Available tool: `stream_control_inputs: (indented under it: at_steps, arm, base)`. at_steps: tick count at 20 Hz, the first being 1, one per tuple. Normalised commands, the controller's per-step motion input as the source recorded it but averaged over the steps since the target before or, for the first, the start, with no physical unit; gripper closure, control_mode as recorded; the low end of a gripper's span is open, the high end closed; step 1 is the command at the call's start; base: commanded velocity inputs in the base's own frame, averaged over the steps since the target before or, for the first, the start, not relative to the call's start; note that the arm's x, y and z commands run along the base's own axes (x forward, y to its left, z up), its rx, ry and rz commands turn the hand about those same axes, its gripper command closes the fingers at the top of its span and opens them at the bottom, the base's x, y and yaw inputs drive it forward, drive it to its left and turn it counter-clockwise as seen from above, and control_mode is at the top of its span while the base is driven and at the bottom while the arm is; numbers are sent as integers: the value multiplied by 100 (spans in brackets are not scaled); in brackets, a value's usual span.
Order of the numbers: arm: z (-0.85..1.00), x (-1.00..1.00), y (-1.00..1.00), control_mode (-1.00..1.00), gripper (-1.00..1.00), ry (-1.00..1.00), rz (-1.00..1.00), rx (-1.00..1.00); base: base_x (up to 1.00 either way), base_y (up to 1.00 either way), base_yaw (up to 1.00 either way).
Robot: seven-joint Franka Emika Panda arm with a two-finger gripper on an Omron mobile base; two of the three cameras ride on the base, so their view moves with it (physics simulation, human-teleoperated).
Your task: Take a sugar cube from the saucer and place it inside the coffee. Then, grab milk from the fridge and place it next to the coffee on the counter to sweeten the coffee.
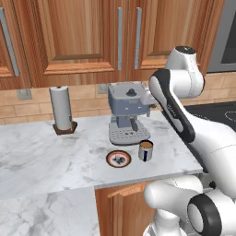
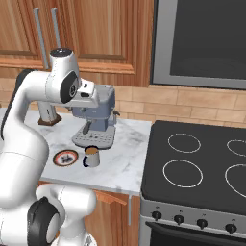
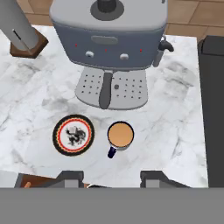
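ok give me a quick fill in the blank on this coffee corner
1. The saucer lies beside the coffee on the ____ counter.
2. Behind both stands a blue-grey ____ machine.
3. The mug's liquid is ____ in colour.

Missing words: marble; espresso; brown

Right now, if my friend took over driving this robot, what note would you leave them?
Gripper: high above the counter, holding nothing; jaws apart.
Saucer sits left of the coffee, both in front of the espresso machine. I cannot make out a sugar cube on the saucer or in the coffee, so I can't say whether that step is done.
Left to do: check the sugar, then fetch the milk from the fridge and stand it beside the coffee.
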Motion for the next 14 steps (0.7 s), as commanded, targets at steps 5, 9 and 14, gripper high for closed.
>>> stream_control_inputs:
  at_steps: [5,9,14]
  arm:
    - [-1,-30,3,-100,-100,0,0,-1]
    - [-14,-50,67,-100,-100,0,3,-1]
    - [-53,-32,94,-100,-100,5,0,0]
  base:
    - [0,0,0]
    - [0,0,0]
    - [0,0,0]
